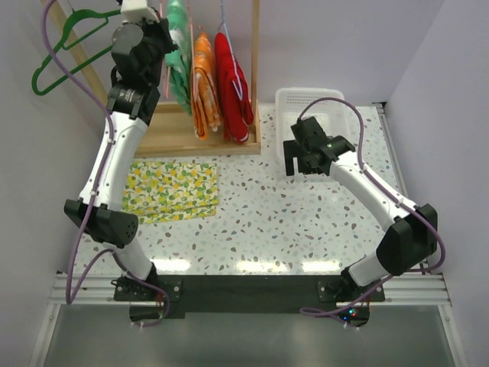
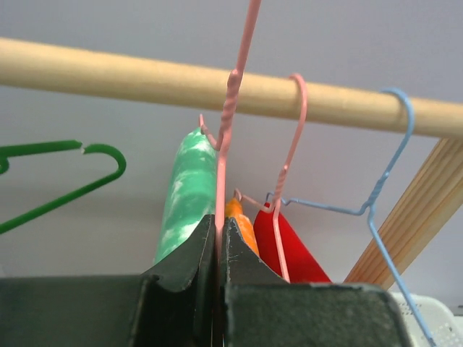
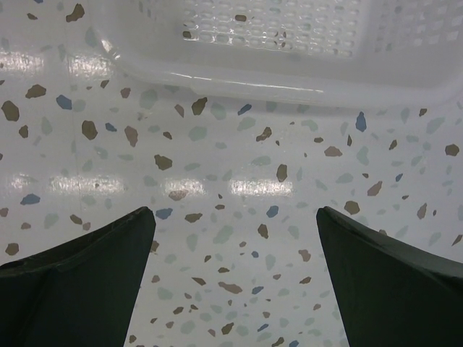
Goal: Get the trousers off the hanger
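Three trousers hang on wire hangers under the wooden rail (image 2: pixel 145 76): green with white pattern (image 1: pixel 179 69) (image 2: pixel 184 195), orange (image 1: pixel 205 88) (image 2: pixel 244 220) and red (image 1: pixel 233 84) (image 2: pixel 289 249). My left gripper (image 2: pixel 218 230) (image 1: pixel 170 40) is raised at the rail and shut on the thin pink hanger (image 2: pixel 224 144) that carries the green pair. That wire runs up past the rail and out of the frame. My right gripper (image 1: pixel 294 164) (image 3: pixel 235 217) hangs open over bare table, holding nothing.
An empty green hanger (image 1: pixel 69 46) (image 2: pixel 65 181) hangs left of the garments. A blue hanger (image 2: pixel 376 195) holds the red pair. A yellow lemon-print cloth (image 1: pixel 170 191) lies flat on the table. A white basket (image 1: pixel 306 103) (image 3: pixel 289 79) stands just beyond the right gripper.
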Available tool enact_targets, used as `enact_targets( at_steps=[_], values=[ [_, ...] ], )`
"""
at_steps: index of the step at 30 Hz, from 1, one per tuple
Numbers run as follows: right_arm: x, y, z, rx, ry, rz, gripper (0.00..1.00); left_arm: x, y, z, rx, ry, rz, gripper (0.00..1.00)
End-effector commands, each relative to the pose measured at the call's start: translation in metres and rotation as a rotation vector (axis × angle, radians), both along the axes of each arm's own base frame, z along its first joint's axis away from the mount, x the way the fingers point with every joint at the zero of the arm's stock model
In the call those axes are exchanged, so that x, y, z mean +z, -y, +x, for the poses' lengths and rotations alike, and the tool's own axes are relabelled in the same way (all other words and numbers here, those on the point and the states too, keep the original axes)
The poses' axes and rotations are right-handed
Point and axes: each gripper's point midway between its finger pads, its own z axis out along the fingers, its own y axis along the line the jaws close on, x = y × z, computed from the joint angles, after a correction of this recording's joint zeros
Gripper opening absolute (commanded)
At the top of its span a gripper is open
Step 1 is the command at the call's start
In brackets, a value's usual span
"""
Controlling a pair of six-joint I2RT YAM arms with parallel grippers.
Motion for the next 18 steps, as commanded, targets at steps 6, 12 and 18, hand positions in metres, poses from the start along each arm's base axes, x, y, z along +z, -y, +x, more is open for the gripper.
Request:
enact_targets(
  at_steps=[6,12,18],
  values=[
    [0.040,-0.012,0.014,0.026,0.132,0.076,0.99,0.129,-0.045,-0.125,0.052,0.395,-0.143,0.00],
    [0.073,-0.001,0.009,0.038,0.226,0.064,0.99,0.090,-0.055,-0.167,0.053,0.264,-0.124,0.00],
    [0.085,-0.015,-0.015,0.136,0.304,0.196,0.98,0.044,-0.049,-0.195,-0.020,0.110,-0.126,0.00]
  ],
)
